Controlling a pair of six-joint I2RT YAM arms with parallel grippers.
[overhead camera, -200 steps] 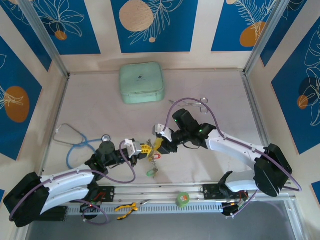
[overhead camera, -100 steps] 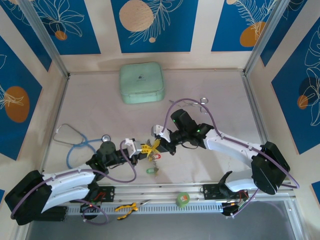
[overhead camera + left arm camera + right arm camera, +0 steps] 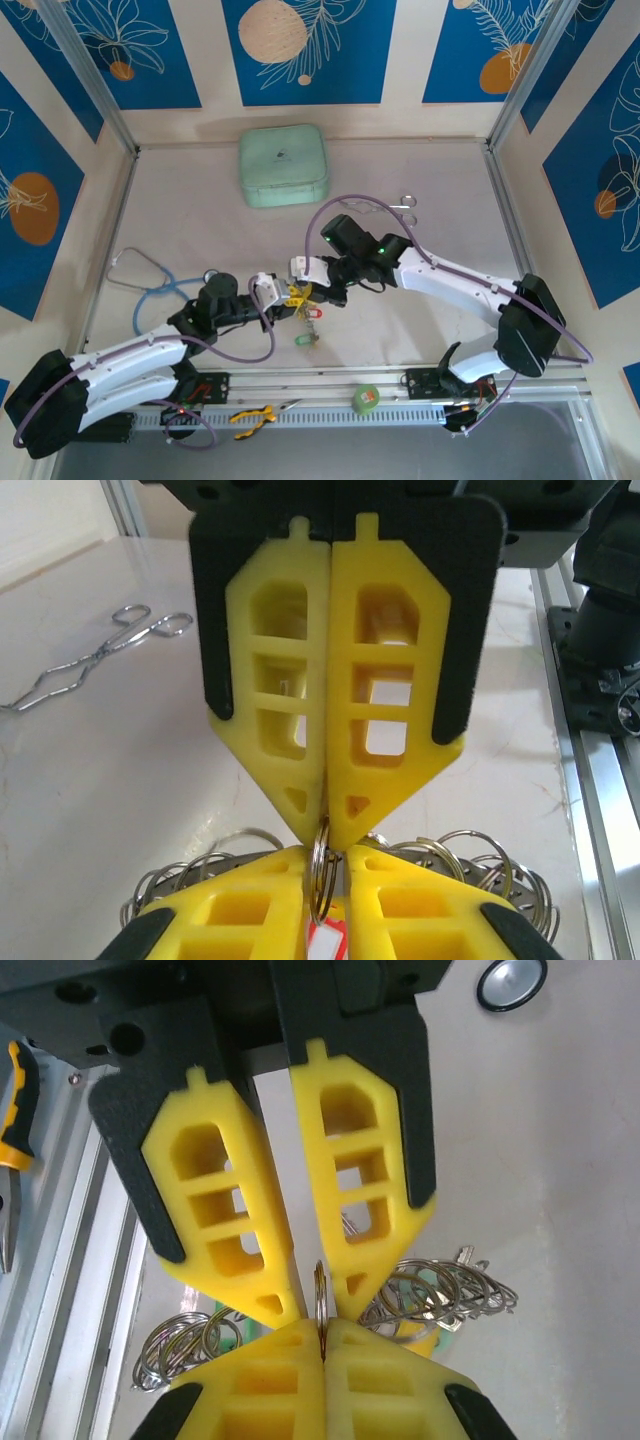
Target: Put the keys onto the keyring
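My left hand is slightly open at the keyring and my right hand pinches shut on it above the surface middle. The keys seem to hang from it, so I judge threading mostly done.

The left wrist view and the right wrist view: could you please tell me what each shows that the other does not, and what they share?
Left wrist: the silvery forceps lying on the table, and a red tag. Right wrist: the stethoscope's round chest piece and yellow-handled pliers by the rail. Both: the left gripper and right gripper tip to tip, the right shut on one thin metal ring and the left slightly open at it, with a bunch of rings beneath.
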